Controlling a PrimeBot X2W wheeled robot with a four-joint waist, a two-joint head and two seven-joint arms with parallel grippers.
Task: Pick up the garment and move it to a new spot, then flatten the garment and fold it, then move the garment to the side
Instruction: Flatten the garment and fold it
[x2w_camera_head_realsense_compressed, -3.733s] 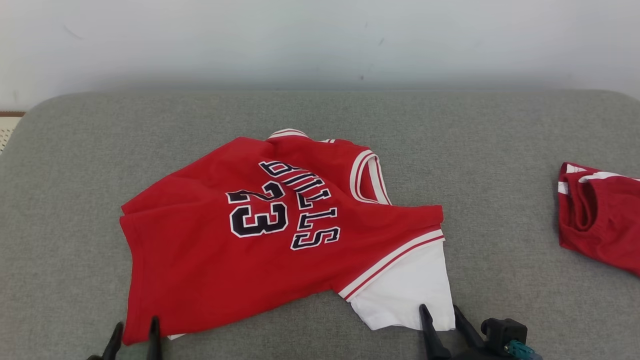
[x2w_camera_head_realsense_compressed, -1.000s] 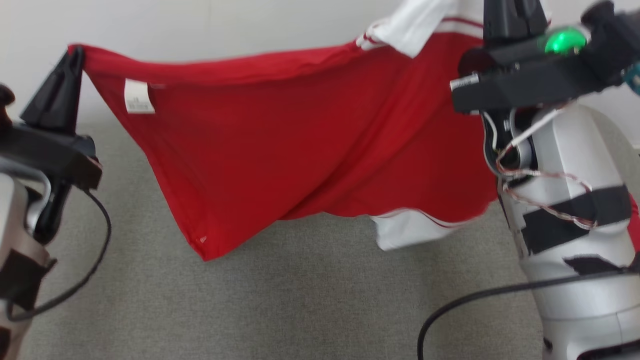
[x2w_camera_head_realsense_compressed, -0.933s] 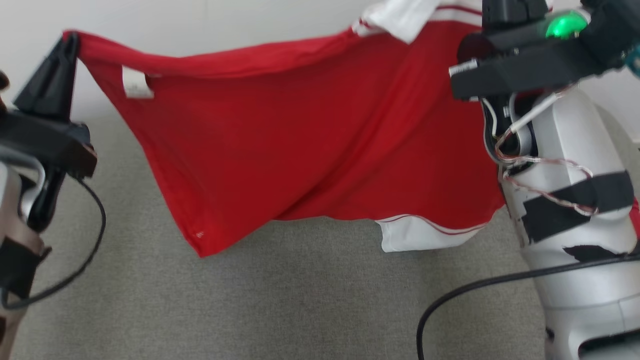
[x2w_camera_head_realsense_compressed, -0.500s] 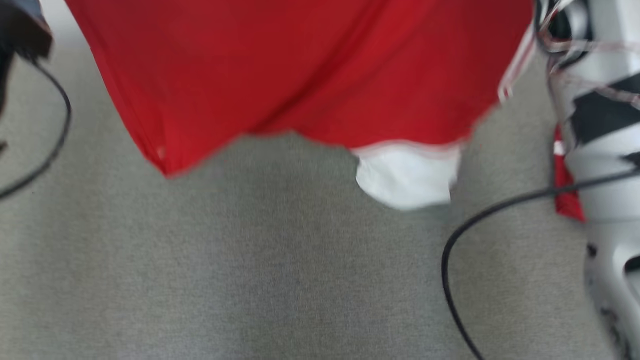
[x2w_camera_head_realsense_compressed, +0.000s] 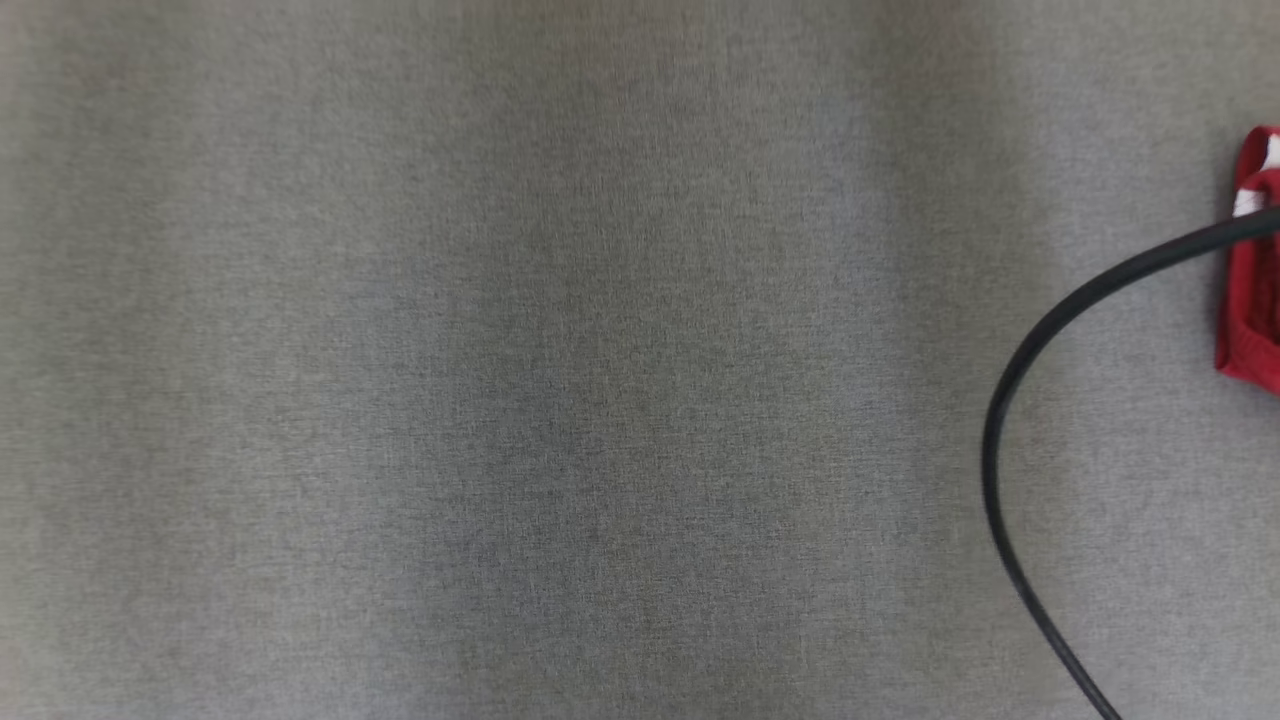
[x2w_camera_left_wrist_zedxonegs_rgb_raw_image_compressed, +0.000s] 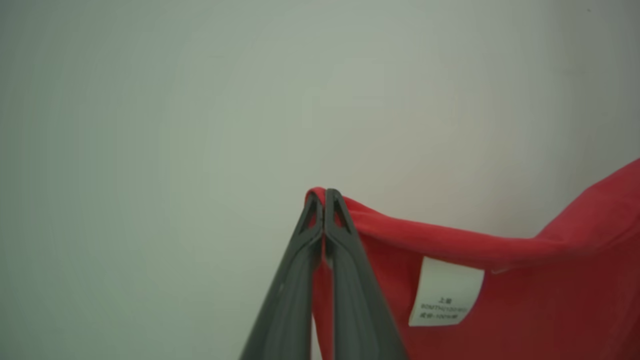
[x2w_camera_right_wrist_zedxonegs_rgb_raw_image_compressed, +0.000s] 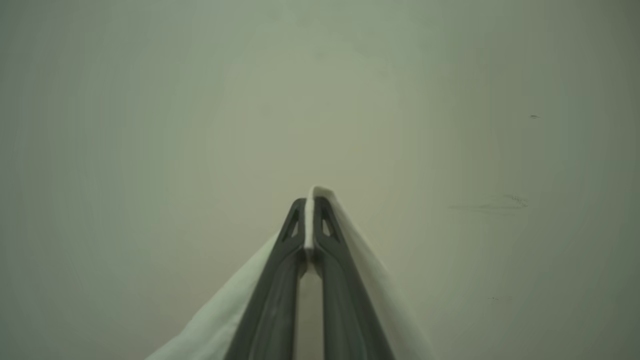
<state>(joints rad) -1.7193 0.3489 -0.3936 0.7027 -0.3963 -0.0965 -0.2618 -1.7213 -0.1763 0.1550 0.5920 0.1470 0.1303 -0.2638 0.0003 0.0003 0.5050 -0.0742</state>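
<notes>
My left fingers (x2w_camera_left_wrist_zedxonegs_rgb_raw_image_compressed: 292, 300) pinched the red hem of the garment (x2w_camera_left_wrist_zedxonegs_rgb_raw_image_compressed: 525, 320), which trailed to the frame's lower right; my right fingers (x2w_camera_right_wrist_zedxonegs_rgb_raw_image_compressed: 345, 310) pinched white cloth (x2w_camera_right_wrist_zedxonegs_rgb_raw_image_compressed: 220, 320), presumably its other end.

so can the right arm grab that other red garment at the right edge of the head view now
Probably not yet: the right tool is shut on the held garment's white cloth, so it has no free grip for the other red garment.

From my head camera I look down on a grey woven fabric surface (x2w_camera_head_realsense_compressed: 500, 350), softly lit, with faint darker bands. Both wrist cameras face a plain pale wall (x2w_camera_left_wrist_zedxonegs_rgb_raw_image_compressed: 150, 125), lightly scuffed.
</notes>
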